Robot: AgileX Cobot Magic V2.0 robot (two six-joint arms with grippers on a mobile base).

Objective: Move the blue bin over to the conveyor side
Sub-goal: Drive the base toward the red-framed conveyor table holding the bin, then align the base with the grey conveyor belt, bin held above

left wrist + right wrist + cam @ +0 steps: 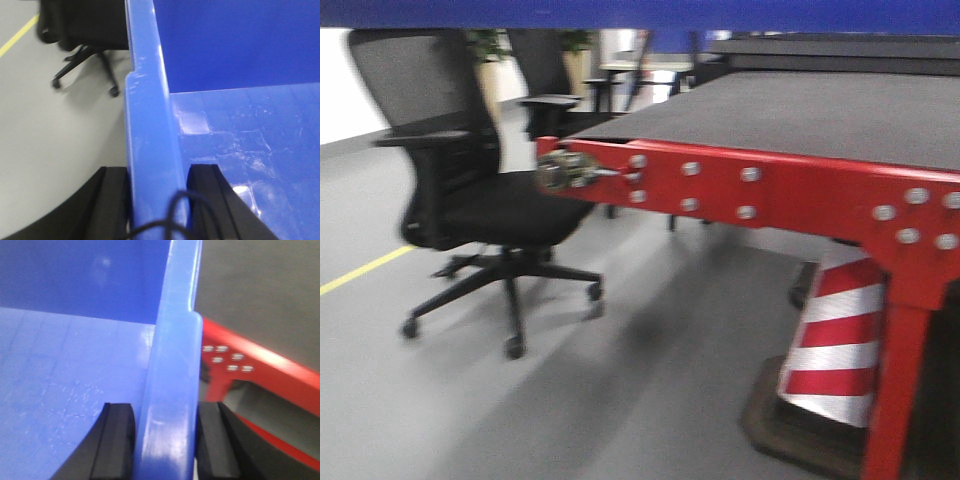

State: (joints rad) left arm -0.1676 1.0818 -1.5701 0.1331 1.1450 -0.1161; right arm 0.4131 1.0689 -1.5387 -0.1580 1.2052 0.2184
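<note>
1. As the wrist views show, left gripper (159, 200) jaws clench the blue bin (250, 150) at one rim; right gripper (166, 440) jaws clench the opposite rim.
2. Conveyor side (255, 285) lies near, beyond the right-hand rim.

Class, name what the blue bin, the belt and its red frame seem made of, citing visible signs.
Blue bin: likely plastic, glossy, with highlights and scuffs. Belt: probably rubber or fabric, matte dark. Red frame: seemingly painted metal, bolted.
</note>
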